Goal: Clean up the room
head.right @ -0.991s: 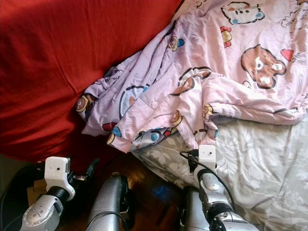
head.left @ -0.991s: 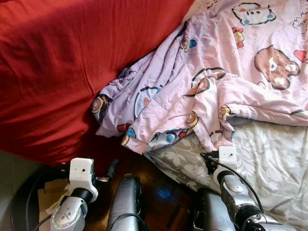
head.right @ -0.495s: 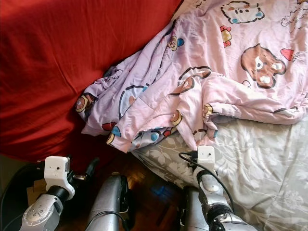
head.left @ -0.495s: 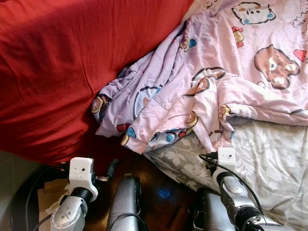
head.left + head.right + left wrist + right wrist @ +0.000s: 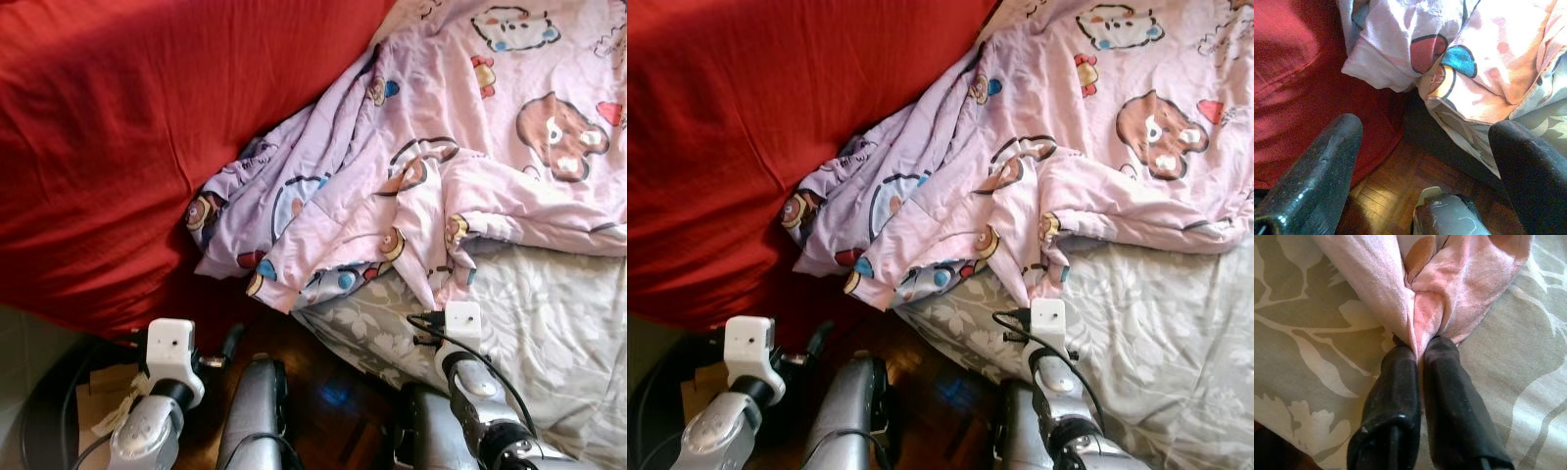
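A pink cartoon-print blanket (image 5: 421, 166) lies crumpled across the bed, its lower edge hanging over the grey floral sheet (image 5: 549, 323). My right gripper (image 5: 1420, 347) is shut on a hanging fold of this blanket (image 5: 1420, 298) at the bed's near edge, and the pink cloth is pinched between its fingers (image 5: 1444, 362). In the eye views the right wrist (image 5: 462, 319) sits just below that fold. My left gripper (image 5: 1427, 127) is open and holds nothing. It hangs low over the wooden floor (image 5: 1400, 181), beside the bed's corner.
A large red cover (image 5: 127, 127) drapes the left side of the bed down to the floor. Dark parquet (image 5: 328, 377) shows between it and the mattress, with my legs (image 5: 255, 411) there. A cardboard piece (image 5: 98, 397) and black cables lie at lower left.
The left wrist has shifted slightly to the right. The right gripper stays shut on the blanket fold in the same spot.
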`<state>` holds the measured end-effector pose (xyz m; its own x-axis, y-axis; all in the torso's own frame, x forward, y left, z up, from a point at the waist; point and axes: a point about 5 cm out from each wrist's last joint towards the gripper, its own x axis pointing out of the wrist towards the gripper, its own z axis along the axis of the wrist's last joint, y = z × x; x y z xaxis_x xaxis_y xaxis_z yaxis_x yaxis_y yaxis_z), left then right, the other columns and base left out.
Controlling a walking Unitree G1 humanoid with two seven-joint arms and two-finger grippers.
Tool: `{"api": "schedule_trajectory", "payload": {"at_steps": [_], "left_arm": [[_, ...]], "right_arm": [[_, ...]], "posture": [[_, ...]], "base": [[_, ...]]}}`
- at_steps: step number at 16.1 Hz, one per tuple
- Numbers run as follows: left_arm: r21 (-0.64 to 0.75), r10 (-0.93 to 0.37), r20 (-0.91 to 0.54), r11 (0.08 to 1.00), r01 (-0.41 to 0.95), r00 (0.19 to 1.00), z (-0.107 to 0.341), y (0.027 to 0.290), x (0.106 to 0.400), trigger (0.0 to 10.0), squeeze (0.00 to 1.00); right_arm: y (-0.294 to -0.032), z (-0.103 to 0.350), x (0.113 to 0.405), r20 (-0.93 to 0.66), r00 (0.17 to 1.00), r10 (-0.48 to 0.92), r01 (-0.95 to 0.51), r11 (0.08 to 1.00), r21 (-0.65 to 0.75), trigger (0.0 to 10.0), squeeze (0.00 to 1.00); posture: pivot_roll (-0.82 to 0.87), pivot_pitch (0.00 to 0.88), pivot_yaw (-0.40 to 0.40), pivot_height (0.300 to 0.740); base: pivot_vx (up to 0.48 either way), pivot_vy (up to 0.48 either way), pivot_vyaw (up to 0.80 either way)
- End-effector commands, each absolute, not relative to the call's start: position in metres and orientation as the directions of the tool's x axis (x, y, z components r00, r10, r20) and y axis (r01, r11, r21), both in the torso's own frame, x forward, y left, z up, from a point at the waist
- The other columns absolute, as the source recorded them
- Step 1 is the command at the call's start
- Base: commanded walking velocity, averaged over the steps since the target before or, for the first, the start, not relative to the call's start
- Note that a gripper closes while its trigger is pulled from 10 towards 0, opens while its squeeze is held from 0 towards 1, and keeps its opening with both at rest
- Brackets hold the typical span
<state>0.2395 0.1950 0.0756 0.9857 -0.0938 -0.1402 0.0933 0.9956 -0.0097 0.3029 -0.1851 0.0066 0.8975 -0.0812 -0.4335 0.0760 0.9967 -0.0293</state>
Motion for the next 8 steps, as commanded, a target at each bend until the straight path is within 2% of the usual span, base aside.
{"api": "schedule_trajectory", "payload": {"at_steps": [1,8], "left_arm": [[-0.025,-0.065,-0.177,0.998,0.061,0.982,0.065,0.202,0.234,10.0,0.00],[-0.028,-0.042,-0.173,0.999,0.038,0.984,0.055,0.204,0.264,10.0,0.00]], "right_arm": [[-0.184,-0.005,0.292,-0.478,0.874,-0.084,0.086,0.996,-0.017,0.0,0.00],[-0.192,0.006,0.300,-0.414,0.903,-0.118,0.132,0.991,0.007,0.0,0.00]], "posture": [[0.22,0.310,0.038,0.627],[0.18,0.194,0.013,0.627]], "base": [[0.000,0.000,0.00],[0.000,0.000,0.00]]}}
